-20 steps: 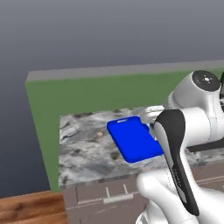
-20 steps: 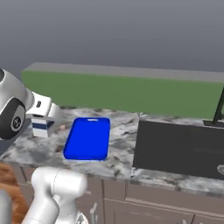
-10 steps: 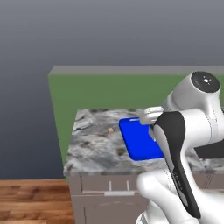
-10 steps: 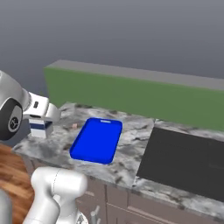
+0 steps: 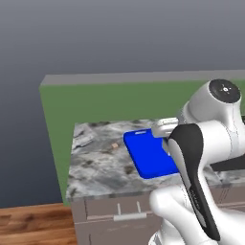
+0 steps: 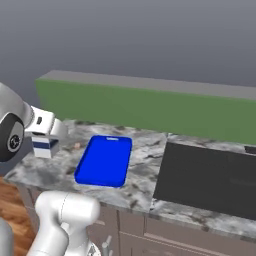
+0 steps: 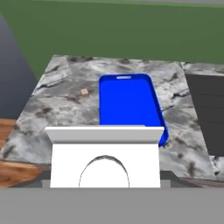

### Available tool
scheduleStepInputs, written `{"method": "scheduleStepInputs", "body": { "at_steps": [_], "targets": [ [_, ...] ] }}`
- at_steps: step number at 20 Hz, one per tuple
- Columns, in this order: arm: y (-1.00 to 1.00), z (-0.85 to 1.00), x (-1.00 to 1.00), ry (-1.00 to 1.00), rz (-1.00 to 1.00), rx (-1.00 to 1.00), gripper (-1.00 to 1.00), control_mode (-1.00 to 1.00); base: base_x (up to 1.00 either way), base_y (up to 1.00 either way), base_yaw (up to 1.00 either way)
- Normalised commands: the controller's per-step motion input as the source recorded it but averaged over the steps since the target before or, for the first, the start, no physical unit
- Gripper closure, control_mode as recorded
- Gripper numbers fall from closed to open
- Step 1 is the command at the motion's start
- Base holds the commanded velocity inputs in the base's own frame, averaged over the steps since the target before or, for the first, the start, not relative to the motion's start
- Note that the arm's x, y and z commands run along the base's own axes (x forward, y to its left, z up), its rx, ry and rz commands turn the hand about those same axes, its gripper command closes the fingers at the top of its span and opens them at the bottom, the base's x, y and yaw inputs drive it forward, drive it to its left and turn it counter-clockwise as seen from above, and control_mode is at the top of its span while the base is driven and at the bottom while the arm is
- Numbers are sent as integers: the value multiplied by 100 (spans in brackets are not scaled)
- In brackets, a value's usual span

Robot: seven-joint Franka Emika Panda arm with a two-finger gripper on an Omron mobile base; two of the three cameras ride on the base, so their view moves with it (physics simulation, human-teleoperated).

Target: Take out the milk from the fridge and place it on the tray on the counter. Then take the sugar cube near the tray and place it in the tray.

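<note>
The milk (image 6: 44, 147), a small white carton with blue markings, hangs in my gripper (image 6: 46, 136), which is shut on it above the counter's left end. In the hand view the milk's white gabled top (image 7: 105, 153) stands close up and hides the fingers. Beyond it the blue tray (image 7: 127, 105) lies flat on the marbled counter (image 7: 65, 109). The tray (image 6: 105, 160) is to the right of the held carton. The tiny tan sugar cube (image 7: 84, 92) sits on the stone just left of the tray, as does the sugar cube (image 5: 115, 143). The fridge is out of view.
A black sink (image 6: 210, 177) is set into the counter right of the tray. A green wall (image 6: 150, 107) runs behind the counter. Cabinet drawers with metal handles (image 5: 127, 216) lie below, and wooden floor (image 5: 33, 225) shows past the counter's left end.
The whole picture has shifted, so the base and its cameras have moved along the counter. The milk stays in the gripper; tray and sugar cube keep their places on the counter.
</note>
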Motion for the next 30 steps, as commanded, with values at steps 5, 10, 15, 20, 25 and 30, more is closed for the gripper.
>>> {"method": "scheduleStepInputs", "body": {
  "at_steps": [5,10,15,20,25,30],
  "targets": [
    [0,0,0,0,0,0,100,100,83,0,-6],
    [-15,-74,99,-5,9,0,100,-100,0,0,0],
    [-60,-99,98,-10,40,0,100,-100,0,0,0],
    [-50,-67,88,-25,35,0,100,-100,0,0,0],
    [-11,-29,82,-6,16,0,100,-100,0,0,0],
    [0,-6,50,1,3,0,100,-100,0,0,0]
  ]
}}
